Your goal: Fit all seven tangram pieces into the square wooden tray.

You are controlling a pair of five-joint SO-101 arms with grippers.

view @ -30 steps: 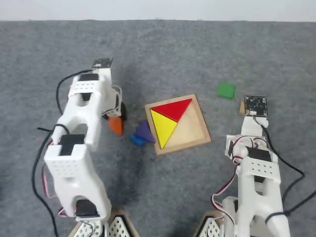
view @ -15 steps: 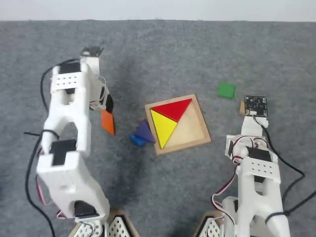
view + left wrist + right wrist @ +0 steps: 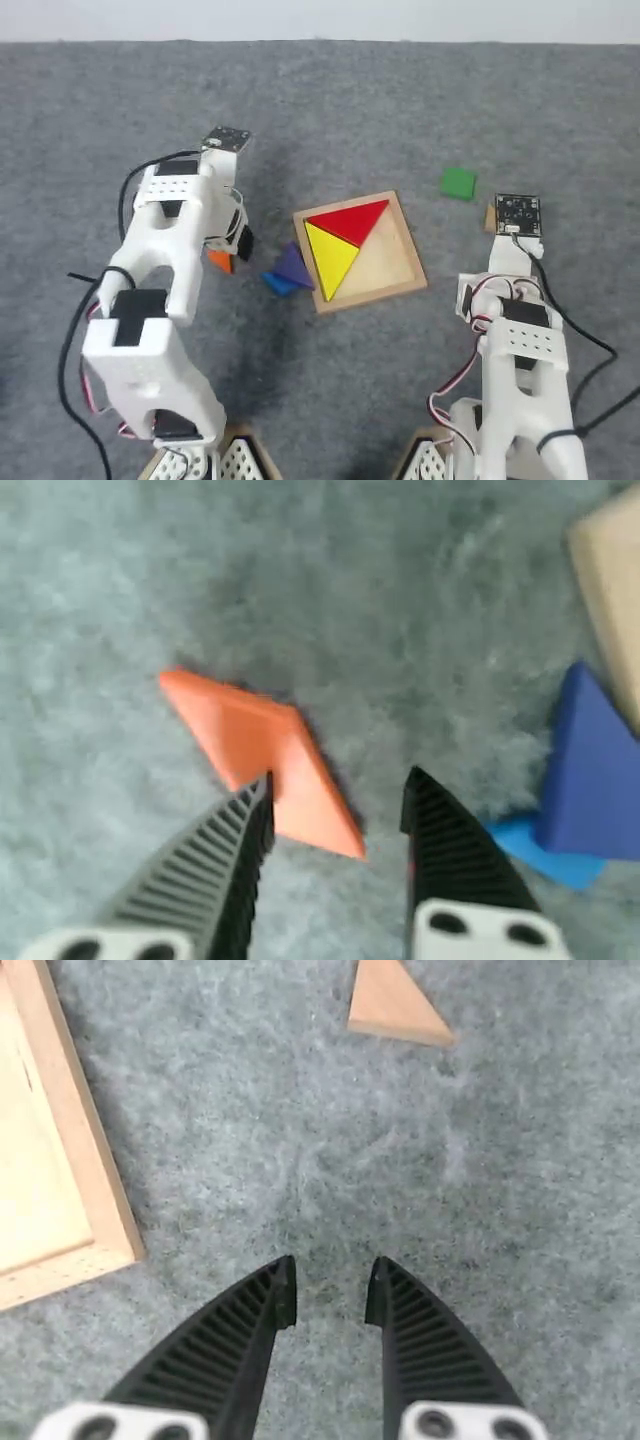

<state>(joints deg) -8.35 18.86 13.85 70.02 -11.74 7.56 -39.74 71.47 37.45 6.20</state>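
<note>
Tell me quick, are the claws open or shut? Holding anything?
Left gripper: open, empty, over the orange piece.
Right gripper: open, empty.

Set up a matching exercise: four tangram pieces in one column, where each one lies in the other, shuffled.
1. red triangle
2. green square
3. orange parallelogram
4. purple triangle

A. on the carpet, below the left gripper
B. inside the wooden tray
C. alone on the carpet, apart from the tray
D. overlapping the blue piece, beside the tray

Pairs: 1-B, 2-C, 3-A, 4-D
</note>
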